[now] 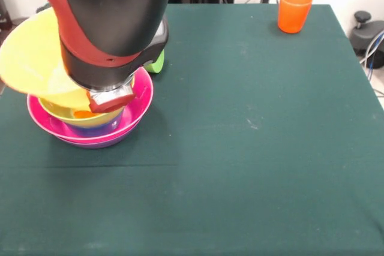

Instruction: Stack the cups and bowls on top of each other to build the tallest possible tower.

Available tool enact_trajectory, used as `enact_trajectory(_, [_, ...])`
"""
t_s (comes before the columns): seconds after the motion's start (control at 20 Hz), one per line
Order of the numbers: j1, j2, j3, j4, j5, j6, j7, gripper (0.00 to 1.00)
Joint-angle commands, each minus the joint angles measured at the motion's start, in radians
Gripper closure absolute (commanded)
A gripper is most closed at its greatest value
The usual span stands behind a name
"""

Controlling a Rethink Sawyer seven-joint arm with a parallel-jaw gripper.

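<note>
The tower stands at the table's left: a wide pink bowl (pixel 141 95) sits in a purple bowl (pixel 96 142). Inside them show a yellowish rim (pixel 63 114), a bit of orange (pixel 84 114) and a blue bowl (pixel 101 127). A large yellow bowl (pixel 30 58) lies tilted over the pile's left side, partly under the arm. My gripper (pixel 111 99) hangs low over the pile's middle, against the yellow bowl. Its state is hidden by the arm's bulk. An orange cup (pixel 294 10) stands upright at the far right. A light green piece (pixel 157 62) peeks out behind the arm.
The green cloth table (pixel 240 148) ends close to the orange cup on the right. A grey device (pixel 367 35) with cables sits beyond that edge. The big red and black arm (pixel 114 16) covers the space behind the pile.
</note>
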Motion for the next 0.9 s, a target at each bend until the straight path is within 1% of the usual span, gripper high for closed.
enact_trajectory(0.05, [-0.022,0.028,0.034,-0.071,-0.010,0.074,0.077,1.00])
enact_trajectory(0.45, [-0.010,0.018,0.050,-0.051,-0.018,0.063,0.066,1.00])
enact_trajectory(0.9, [-0.010,0.007,0.042,-0.063,-0.011,0.094,0.066,1.00])
